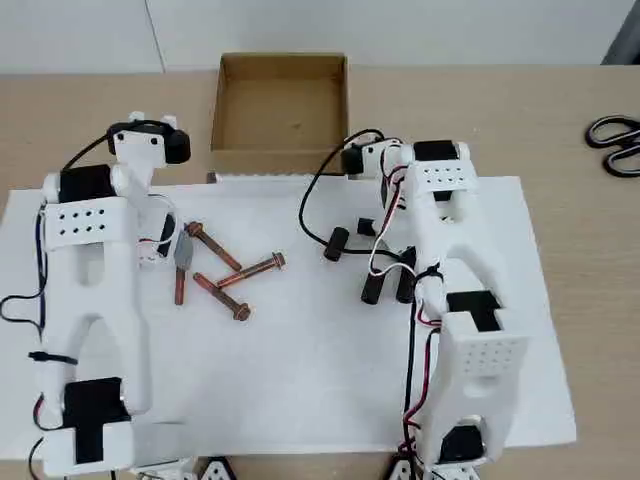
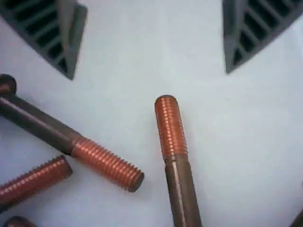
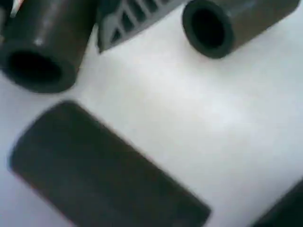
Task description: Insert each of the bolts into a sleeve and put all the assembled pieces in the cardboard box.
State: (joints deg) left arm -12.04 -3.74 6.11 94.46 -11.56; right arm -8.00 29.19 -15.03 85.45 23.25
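Note:
Several copper-coloured bolts (image 1: 228,270) lie scattered on the white sheet (image 1: 300,360) at centre left. My left gripper (image 1: 183,252) hangs open just above them. In the left wrist view its grey fingers (image 2: 52,28) stand wide apart over the threaded end of one bolt (image 2: 170,130), with two more bolts (image 2: 75,142) beside it. Several black sleeves (image 1: 336,243) lie at centre right, some partly under my right arm. My right gripper (image 1: 398,268) is low among them; the right wrist view shows three sleeves close up, one lying across (image 3: 104,170) and two end-on (image 3: 42,42).
The open cardboard box (image 1: 215,110) stands at the table's back, behind the sheet's far edge. Scissors (image 1: 615,140) lie at the far right on the bare wood. The front middle of the sheet is free room between the two arms.

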